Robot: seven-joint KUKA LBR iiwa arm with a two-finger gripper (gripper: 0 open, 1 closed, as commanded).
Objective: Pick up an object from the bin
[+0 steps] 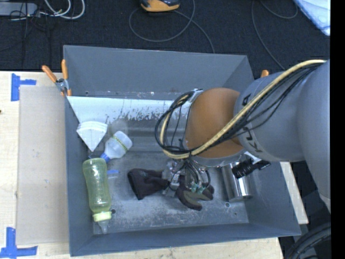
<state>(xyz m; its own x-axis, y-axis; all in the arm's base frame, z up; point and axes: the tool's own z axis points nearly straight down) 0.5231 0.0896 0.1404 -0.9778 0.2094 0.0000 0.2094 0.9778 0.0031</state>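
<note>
Because the black crumpled cloth looks soft, light and limp, we judge it will sag when lifted, so a bunched fold near its middle seems the best hold. It lies front-middle on the bin floor, against the gripper; whether that is open or closed we cannot tell.

My arm reaches in from the right. Black cables loop round its orange wrist cover. My pincer points down, low, near-centre.
</note>
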